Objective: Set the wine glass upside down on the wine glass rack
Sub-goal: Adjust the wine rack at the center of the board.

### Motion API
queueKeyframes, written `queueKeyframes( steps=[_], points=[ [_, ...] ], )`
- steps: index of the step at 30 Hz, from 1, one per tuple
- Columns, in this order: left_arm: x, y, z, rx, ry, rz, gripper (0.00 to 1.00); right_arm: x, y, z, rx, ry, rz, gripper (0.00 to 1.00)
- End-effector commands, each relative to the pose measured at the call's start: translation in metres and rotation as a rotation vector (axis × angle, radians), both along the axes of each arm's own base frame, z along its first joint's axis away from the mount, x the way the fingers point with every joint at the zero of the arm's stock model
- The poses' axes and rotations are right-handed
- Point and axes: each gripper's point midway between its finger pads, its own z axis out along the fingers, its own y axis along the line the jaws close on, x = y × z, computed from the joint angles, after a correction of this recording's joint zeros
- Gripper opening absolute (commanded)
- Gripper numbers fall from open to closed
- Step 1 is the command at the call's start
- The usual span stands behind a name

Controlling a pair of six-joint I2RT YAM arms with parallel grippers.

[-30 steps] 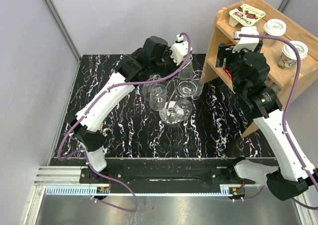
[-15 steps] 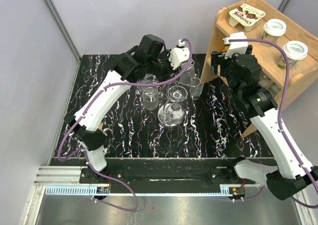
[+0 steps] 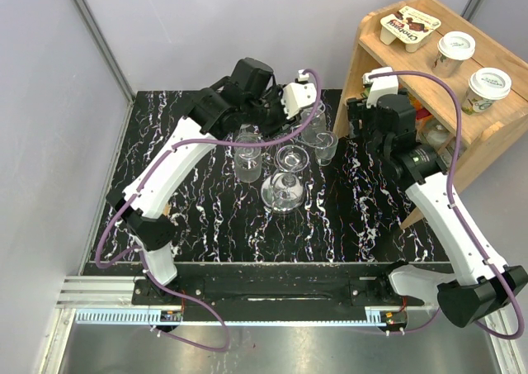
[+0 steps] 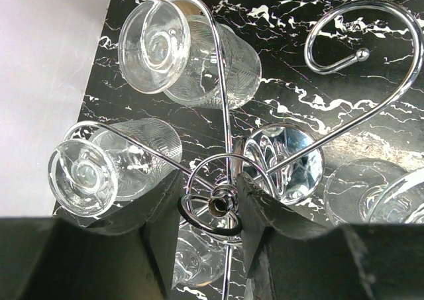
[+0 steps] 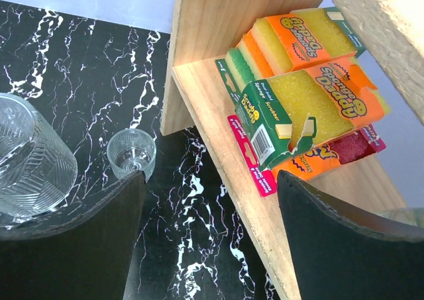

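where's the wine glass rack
Top view: the wine glass rack stands mid-table, left of the wooden shelf, its top ring inside the left gripper.

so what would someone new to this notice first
Probably the chrome wine glass rack in the middle of the black marbled table, with ribbed glasses hanging upside down from its curled arms. The left tool is closed on its hub, and bright orange-and-yellow sponge packs sit in the wooden shelf at the right.
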Motion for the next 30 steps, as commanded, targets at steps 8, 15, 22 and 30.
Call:
queueKeyframes(
  steps=[8,15,22,30],
  points=[
    [0.018,0.006,0.011,-0.069,-0.014,0.3,0.0,-0.002,-0.005,0.009,0.049,-0.031,-0.009,0.85],
    [0.024,0.004,-0.001,-0.072,0.003,0.385,0.0,-0.005,-0.006,0.005,0.051,-0.02,-0.008,0.86],
    [0.026,0.003,-0.007,-0.088,0.015,0.412,0.0,-0.006,-0.007,0.007,0.05,-0.025,-0.005,0.86],
    [0.024,0.015,0.016,-0.122,-0.042,0.433,0.0,-0.007,-0.007,0.003,0.046,-0.016,-0.003,0.86]
  ],
)
